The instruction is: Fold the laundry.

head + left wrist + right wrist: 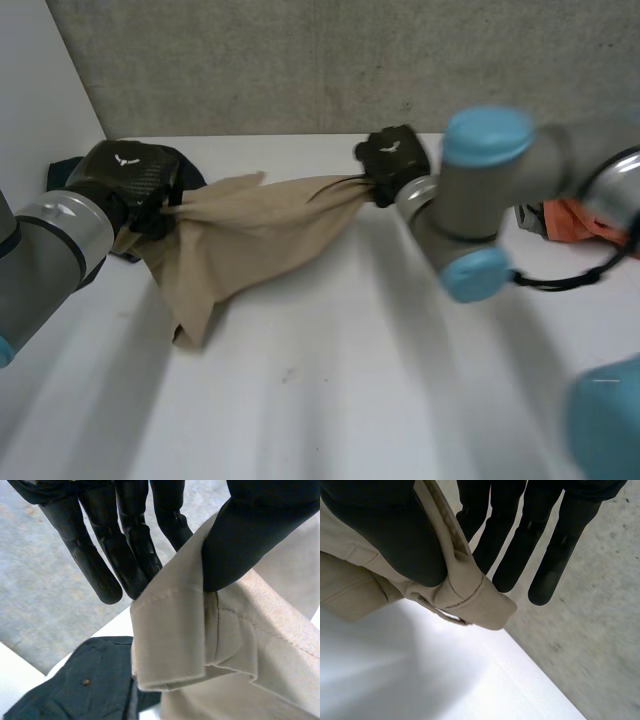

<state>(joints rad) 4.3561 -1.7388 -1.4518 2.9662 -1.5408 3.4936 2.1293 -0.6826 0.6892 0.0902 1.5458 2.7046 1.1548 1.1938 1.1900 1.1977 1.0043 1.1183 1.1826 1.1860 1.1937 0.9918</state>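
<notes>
Head view: we see the beige garment stretched between the left hand and right hand, each pinching a hemmed edge between thumb and fingers, its loose end drooping toward the white table. We judge that no fold is made yet. The bunched cloth hides the garment's kind; a dark garment and an orange cloth lie partly cut off.

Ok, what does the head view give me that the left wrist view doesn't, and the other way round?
Head view: the right hand gripping the other end of the beige cloth, which stretches between the two hands, and an orange cloth by the right arm. Left wrist view: the left hand pinching a stitched hem of that cloth between thumb and fingers, and a small stud on the dark garment below. Both: the left hand, the beige cloth, the dark garment.
</notes>
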